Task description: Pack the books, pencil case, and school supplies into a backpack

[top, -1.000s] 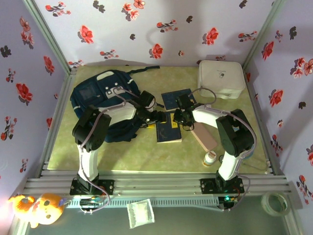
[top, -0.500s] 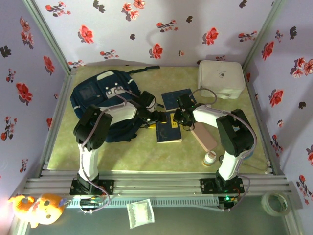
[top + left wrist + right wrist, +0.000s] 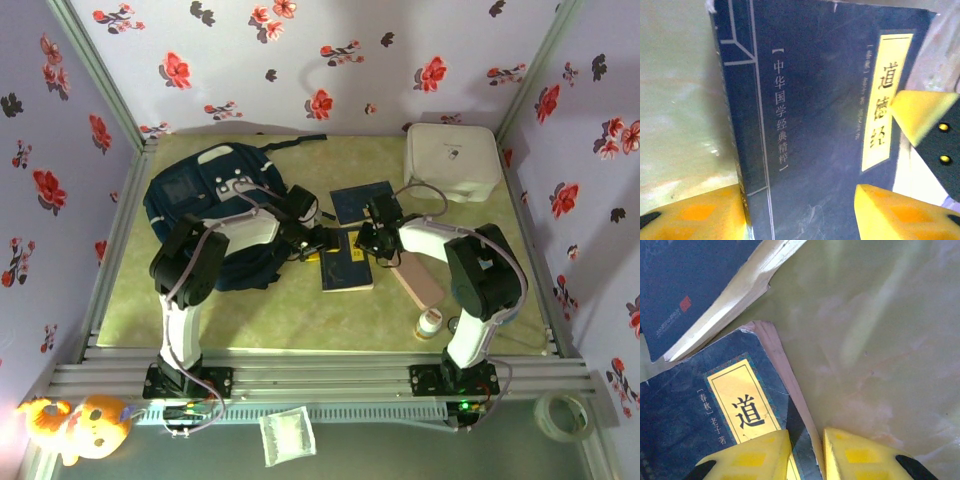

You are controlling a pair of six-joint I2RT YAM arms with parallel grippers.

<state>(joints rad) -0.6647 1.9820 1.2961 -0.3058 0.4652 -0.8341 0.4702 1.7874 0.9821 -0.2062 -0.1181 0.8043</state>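
Note:
A dark-blue book (image 3: 345, 268) with a yellow title label lies mid-table. My right gripper (image 3: 372, 247) is shut on its right edge; in the right wrist view one finger (image 3: 750, 460) lies on the cover (image 3: 685, 405) and the other sits outside the page edge. My left gripper (image 3: 325, 243) straddles the same book's (image 3: 815, 125) spine side. Its jaws stand open, one finger (image 3: 690, 215) by the spine and the other over the cover. A second book (image 3: 362, 203) lies behind. The pencil case (image 3: 420, 280) lies to the right. The backpack (image 3: 200, 200) sits at the left.
A white rounded box (image 3: 452, 160) stands at the back right. A small white bottle (image 3: 430, 322) stands near the front, by the right arm's base. Flowered walls close in the green table (image 3: 300, 320) on three sides.
My left gripper's jaws have narrowed round the book's spine side. The right gripper has kept its hold and shifted slightly to the right.

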